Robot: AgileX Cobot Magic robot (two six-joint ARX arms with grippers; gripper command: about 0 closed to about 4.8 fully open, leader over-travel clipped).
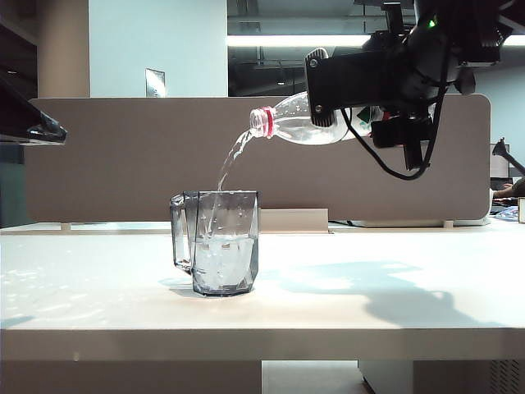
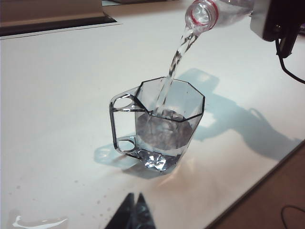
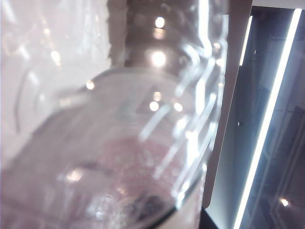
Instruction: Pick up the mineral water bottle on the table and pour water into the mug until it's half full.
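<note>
Pouring stage, seen from the front. My right gripper (image 1: 349, 111) is clamped on the body of the bottle (image 1: 297, 123), jaws partly closed around its middle, and holds it tipped nearly level, well above the table (image 1: 394, 312), with the red-ringed neck pointing down toward the mug (image 1: 225, 242). A stream of water (image 1: 232, 160) arcs from the open mouth into the mug, which stands upright on the table with its handle turned away from the bottle. By my judgement the water stands close to half the mug's height, so the pour is near its end.

In my right wrist view the clear bottle wall (image 3: 143, 143) fills the picture, too close and blurred to show the fingers.

My left gripper (image 2: 133, 212) shows only as two dark fingertips close together at the picture's edge, hanging over the table near the mug and holding nothing.

Handling, as I judge it: the bottle is thin soft plastic, light and growing lighter as it empties. It dents under pressure and its smooth wall can slip, so the grip belongs around the mid-body, firm but not crushing. The mug looks stiff, hard and stable on its broad base, though heavier now with water. Drops lie on the table near my left gripper.
</note>
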